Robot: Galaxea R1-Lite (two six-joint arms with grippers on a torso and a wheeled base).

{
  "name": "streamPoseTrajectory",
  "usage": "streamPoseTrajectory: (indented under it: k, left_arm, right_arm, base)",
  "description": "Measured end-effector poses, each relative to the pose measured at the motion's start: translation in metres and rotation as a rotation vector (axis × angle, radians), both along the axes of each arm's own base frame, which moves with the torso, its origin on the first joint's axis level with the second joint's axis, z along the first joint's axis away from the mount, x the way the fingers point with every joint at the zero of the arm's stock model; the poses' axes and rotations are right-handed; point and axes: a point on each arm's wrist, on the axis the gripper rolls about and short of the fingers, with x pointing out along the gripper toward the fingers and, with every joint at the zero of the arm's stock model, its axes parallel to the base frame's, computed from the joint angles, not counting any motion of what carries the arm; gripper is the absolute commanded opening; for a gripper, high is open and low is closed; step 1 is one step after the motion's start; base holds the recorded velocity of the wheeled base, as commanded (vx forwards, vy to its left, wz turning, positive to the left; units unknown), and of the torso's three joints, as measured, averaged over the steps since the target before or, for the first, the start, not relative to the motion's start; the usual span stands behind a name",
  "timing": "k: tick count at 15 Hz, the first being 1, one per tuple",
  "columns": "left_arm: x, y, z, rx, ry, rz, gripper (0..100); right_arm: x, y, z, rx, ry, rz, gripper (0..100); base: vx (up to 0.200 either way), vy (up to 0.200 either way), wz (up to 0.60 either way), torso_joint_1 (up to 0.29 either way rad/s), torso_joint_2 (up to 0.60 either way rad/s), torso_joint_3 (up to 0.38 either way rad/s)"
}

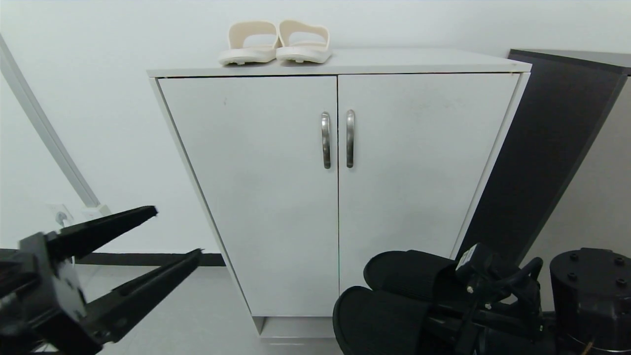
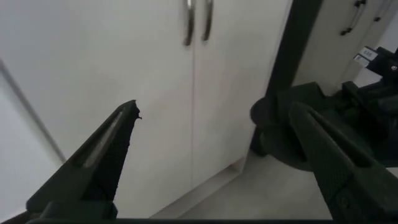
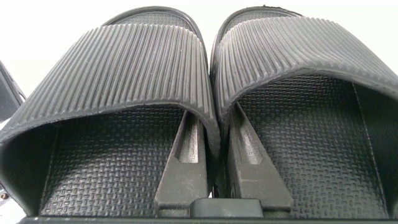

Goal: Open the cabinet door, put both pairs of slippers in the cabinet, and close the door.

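Pinching the black slippers (image 1: 394,296) by their touching inner walls, our right gripper (image 3: 212,115) held the pair low before the shut cabinet (image 1: 276,197). Our left gripper (image 1: 177,231) hung left of the cabinet, fingers spread wide; cream slippers (image 1: 303,49) sat on top. We judged the ribbed pair light, flexible, best gripped there.
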Motion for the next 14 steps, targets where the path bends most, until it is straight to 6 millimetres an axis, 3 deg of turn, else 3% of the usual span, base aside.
streamPoseTrajectory:
  k: [10,14]
  left_arm:
    - [0.094,-0.124,0.039,-0.078,0.012,-0.201,100]
    - [0.134,-0.161,0.048,-0.09,0.066,-0.311,100]
  right_arm:
    - [-0.002,-0.002,-0.005,0.0,0.031,0.029,0]
    - [-0.002,-0.001,-0.005,0.006,0.029,0.035,0]
  base:
    - [0.0,0.0,0.0,0.0,0.0,0.0]
    - [0.0,0.0,0.0,0.0,0.0,0.0]
